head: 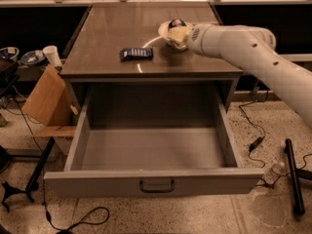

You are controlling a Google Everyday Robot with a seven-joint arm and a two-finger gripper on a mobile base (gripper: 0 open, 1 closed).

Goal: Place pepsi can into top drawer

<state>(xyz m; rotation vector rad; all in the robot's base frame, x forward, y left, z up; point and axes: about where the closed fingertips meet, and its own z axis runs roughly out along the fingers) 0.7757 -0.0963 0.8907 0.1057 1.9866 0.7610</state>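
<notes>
My gripper point(174, 33) is over the right middle of the cabinet top, at the end of the white arm that reaches in from the right. It is shut on the pepsi can point(177, 22), of which only a small dark blue part shows between the cream fingers point(179, 34). The top drawer point(155, 182) is pulled wide open below the cabinet top, nearer the camera, and its grey inside holds nothing. Its dark handle point(157, 185) sits in the middle of the front panel.
A flat dark blue snack packet point(136, 54) lies on the cabinet top left of the gripper. A white bowl rim point(149, 43) shows beside the gripper. A cardboard box point(45, 101) and a white cup point(51, 55) stand left of the cabinet. Cables and a black bar point(294, 177) lie on the floor at right.
</notes>
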